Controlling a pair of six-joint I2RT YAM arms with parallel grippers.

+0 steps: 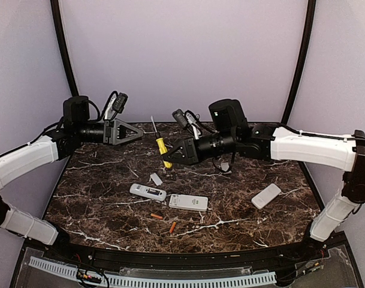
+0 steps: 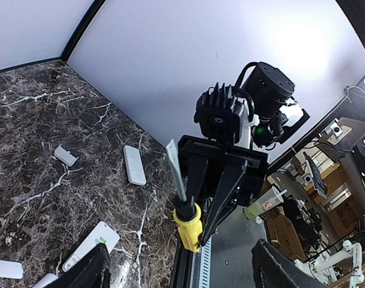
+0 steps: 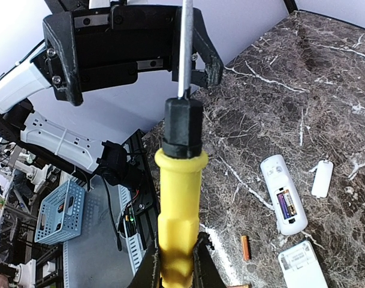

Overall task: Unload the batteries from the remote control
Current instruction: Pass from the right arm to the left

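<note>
I'd call this roughly halfway. One orange battery point(image 1: 156, 216) and a second battery point(image 1: 172, 227) lie loose on the desk point(image 1: 98, 180) toward the front edge, just in front of the remotes.

The open remote point(image 3: 275, 171) lies face down with its cover point(image 3: 322, 178) off and lying beside it. The right wrist view shows what looks like a bluish cell point(image 3: 284, 204) sitting in the compartment, so I don't think that one's emptied yet.

There's also a middle remote point(image 1: 188, 202) and a far remote point(image 1: 266, 195) off to the right. I can't tell if either has been opened.

The right gripper point(image 1: 170, 155) has its jaws clamped on the yellow handle of the screwdriver point(image 1: 161, 146), held up off the desk. The left gripper point(image 1: 137, 134) hovers over the back left of the desk, jaws wide with nothing in them.

My guess is what's left is popping out that last cell and checking the other two.
</note>
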